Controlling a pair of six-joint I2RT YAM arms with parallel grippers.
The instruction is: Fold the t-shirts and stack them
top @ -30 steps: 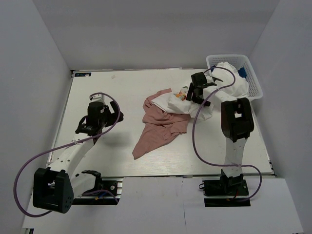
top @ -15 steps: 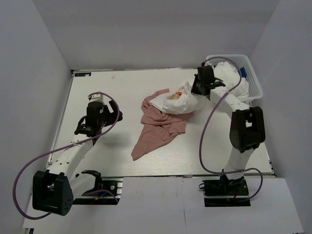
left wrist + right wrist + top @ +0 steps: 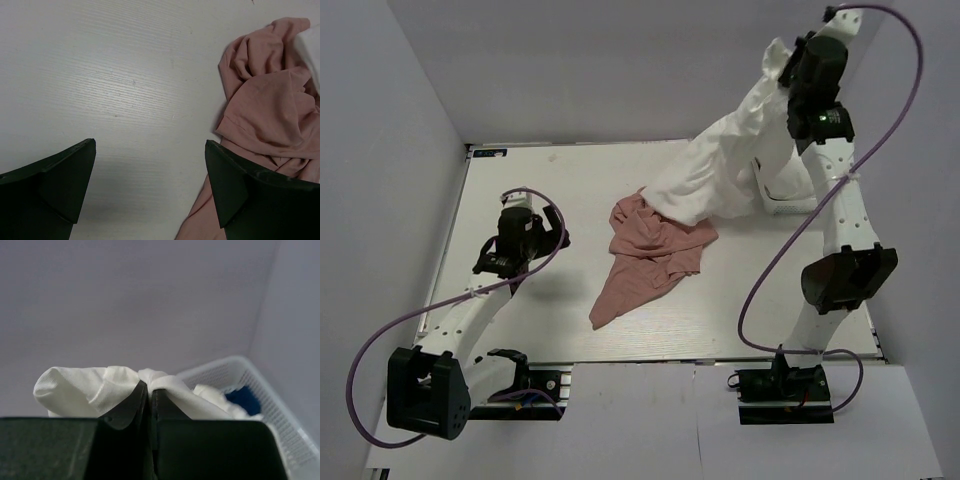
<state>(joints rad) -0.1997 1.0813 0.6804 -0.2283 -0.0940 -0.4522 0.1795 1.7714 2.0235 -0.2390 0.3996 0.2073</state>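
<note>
White tee (image 3: 715, 180) clamped in right tool (image 3: 148, 390), held high nr back wall, tail trailing onto pink tee (image 3: 650, 255) crumpled on table (image 3: 570, 170). Left tool (image 3: 150, 167) gaping, empty. Soft, light, floppy; prob. best grabbed at shoulders or hem corners.

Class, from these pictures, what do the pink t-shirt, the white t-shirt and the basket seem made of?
Pink t-shirt: soft matte knit cloth, likely cotton; it crumples in folds. White t-shirt: similar thin cloth, draping limply from the right claw. Basket: probably white moulded plastic; rigid slotted wall.
</note>
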